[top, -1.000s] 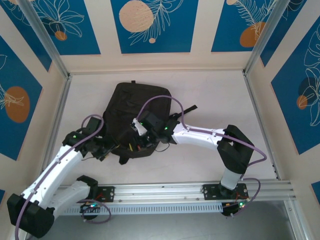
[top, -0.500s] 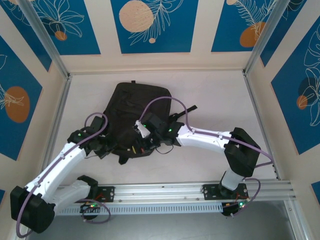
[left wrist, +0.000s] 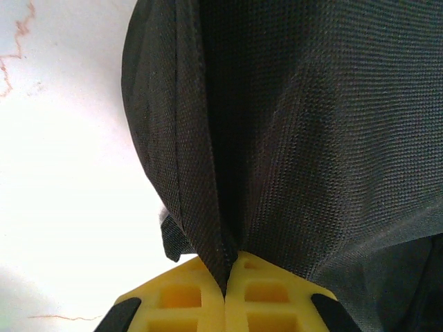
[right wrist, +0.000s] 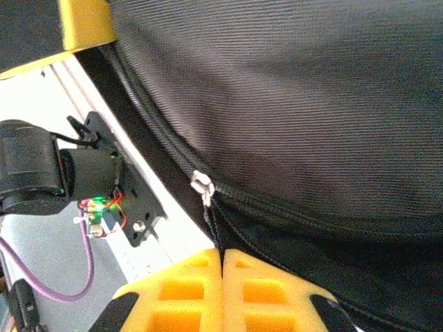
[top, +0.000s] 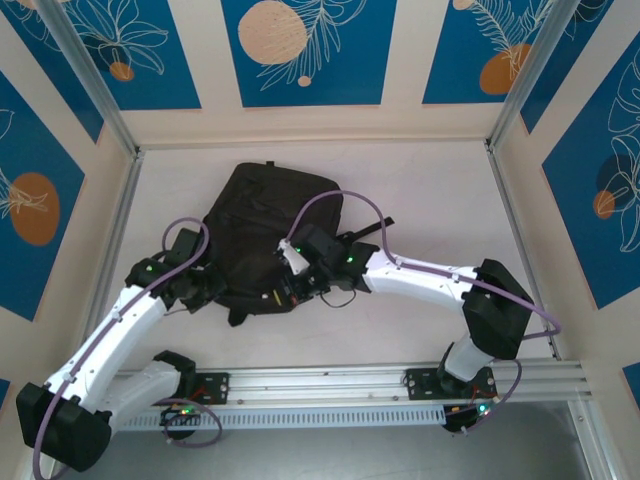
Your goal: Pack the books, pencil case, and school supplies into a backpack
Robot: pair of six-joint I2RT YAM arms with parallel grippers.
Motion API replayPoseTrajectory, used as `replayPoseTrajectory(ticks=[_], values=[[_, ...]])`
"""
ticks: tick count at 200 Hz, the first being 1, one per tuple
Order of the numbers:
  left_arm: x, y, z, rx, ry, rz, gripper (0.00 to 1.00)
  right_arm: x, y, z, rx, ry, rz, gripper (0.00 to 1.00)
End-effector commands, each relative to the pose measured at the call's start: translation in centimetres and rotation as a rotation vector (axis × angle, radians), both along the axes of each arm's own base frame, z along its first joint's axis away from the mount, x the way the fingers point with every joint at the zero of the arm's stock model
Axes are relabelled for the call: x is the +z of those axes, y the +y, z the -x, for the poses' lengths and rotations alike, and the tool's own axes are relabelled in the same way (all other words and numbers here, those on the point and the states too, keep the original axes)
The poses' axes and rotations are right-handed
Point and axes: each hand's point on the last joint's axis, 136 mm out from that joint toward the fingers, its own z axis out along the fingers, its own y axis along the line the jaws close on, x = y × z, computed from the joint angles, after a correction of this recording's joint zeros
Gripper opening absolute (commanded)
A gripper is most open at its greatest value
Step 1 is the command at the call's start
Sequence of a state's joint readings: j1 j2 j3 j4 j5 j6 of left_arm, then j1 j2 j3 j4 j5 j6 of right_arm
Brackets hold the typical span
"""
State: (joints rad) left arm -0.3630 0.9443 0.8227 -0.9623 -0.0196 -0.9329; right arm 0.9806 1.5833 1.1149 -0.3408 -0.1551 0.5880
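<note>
The black backpack (top: 268,225) lies flat on the white table, its bottom edge toward the arms. At its lower left corner my left gripper (top: 214,290) is shut on a fold of the black fabric (left wrist: 228,207), which runs down between the yellow fingers (left wrist: 180,297). My right gripper (top: 285,290) sits at the lower edge, shut on the black zip pull cord (right wrist: 210,225) just below the silver zip slider (right wrist: 201,185). The zip line (right wrist: 297,207) runs off to the right. The books, pencil case and school supplies are out of view.
A black strap (top: 375,222) trails from the backpack's right side. The aluminium rail (top: 350,385) with both arm bases runs along the near edge. Patterned walls enclose the table; bare white tabletop (top: 440,200) lies to the right and behind.
My left gripper has shut on the backpack's fabric. Both arms have shifted slightly, and the backpack's lower edge has been drawn a little to the left.
</note>
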Motion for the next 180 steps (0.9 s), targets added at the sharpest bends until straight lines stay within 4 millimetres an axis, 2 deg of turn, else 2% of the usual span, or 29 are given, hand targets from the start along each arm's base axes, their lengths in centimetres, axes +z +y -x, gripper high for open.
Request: replayPoseTrajectory(ticks=[1,55,81,101,129,153,180], values=[[1.5,2.2,0.0,0.004,-0.027,-0.097,0.0,-1.0,-2.5,-0.5,-0.026,-0.007,0.075,0.0],[1.6,2.6,-0.1,-0.006,-0.027,-0.106,0.0,-0.8,-4.4,-2.6,-0.077,-0.038,0.093,0.0],[1.7,2.5,-0.6,-0.022,-0.04,-0.107,0.0,0.1,-3.8,-2.4,-0.051,-0.042,0.05,0.0],[1.9,2.5,-1.1,-0.036,-0.042,-0.126,0.0,0.7,-2.8,-1.8,-0.014,-0.039,0.02,0.0],[2.5,3.8,-2.3,0.003,-0.06,-0.183,0.0,1.4,-0.7,-1.2,0.013,-0.011,-0.03,0.0],[2.4,4.0,-4.4,0.064,-0.071,-0.14,0.0,2.0,1.9,-1.3,0.014,0.015,-0.085,0.0],[2.1,5.8,-6.8,0.156,-0.06,-0.14,0.0,1.2,5.0,-1.2,-0.018,0.067,-0.133,0.0]])
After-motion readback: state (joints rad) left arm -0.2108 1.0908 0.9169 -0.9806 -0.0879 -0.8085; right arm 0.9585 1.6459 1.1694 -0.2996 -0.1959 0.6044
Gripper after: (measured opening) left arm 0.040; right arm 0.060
